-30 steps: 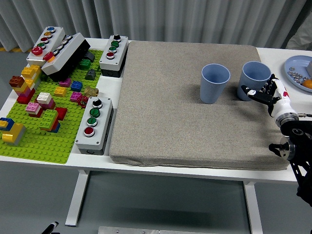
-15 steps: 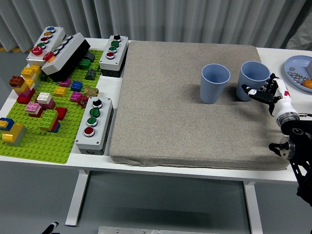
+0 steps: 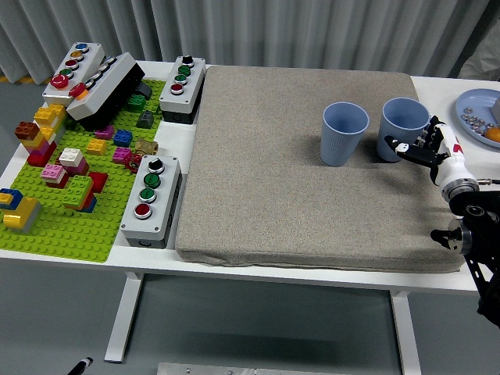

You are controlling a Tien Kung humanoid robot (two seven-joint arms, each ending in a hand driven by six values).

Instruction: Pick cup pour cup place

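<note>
The right cup (image 3: 405, 129) now stands a little more to the left and a little higher than before, closer to the left cup (image 3: 344, 133), with the right robot hand (image 3: 422, 146) following against its side.

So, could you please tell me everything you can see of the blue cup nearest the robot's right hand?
The right blue cup is a pale blue, handleless tumbler with faint vertical ribbing, plastic by its look. It stands upright with its mouth open upward on the grey mat, near the mat's far right corner, apart from the left blue cup beside it. No contents can be made out. The right hand is at its lower right side, fingers curled toward the wall; whether they grip it is unclear.
</note>
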